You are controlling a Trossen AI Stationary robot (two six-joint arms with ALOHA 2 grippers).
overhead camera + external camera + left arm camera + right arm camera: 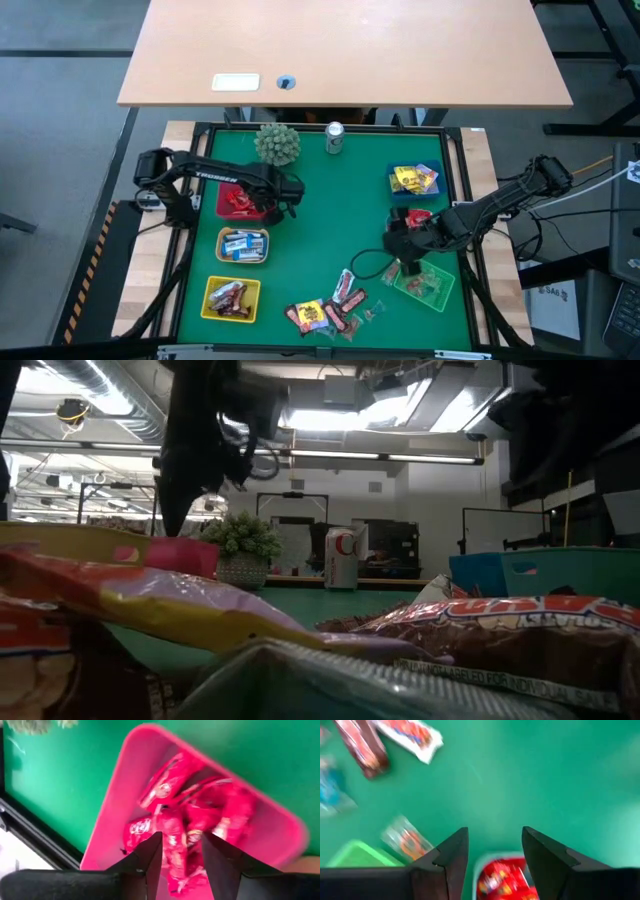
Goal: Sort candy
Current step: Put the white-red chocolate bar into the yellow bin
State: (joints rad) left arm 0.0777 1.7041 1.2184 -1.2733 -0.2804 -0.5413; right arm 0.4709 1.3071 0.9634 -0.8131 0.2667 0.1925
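Loose candy point(330, 305) in red, brown and yellow wrappers lies on the green mat near the front edge. It also shows in the right wrist view point(410, 735). My left gripper point(285, 205) is open just above the red basket point(125, 795), over the red sweets point(200, 815) lying in it. My right gripper point(398, 250) is open and empty above bare mat, between a small basket of red sweets point(502, 880) and the green basket point(355, 855).
A basket of blue-white sweets point(243, 245) and a yellow basket of brown sweets point(232, 298) stand at the left. A blue basket with yellow sweets point(415, 180) stands at the right. A silver can point(334, 138) and a spiky green potted plant stand at the far edge.
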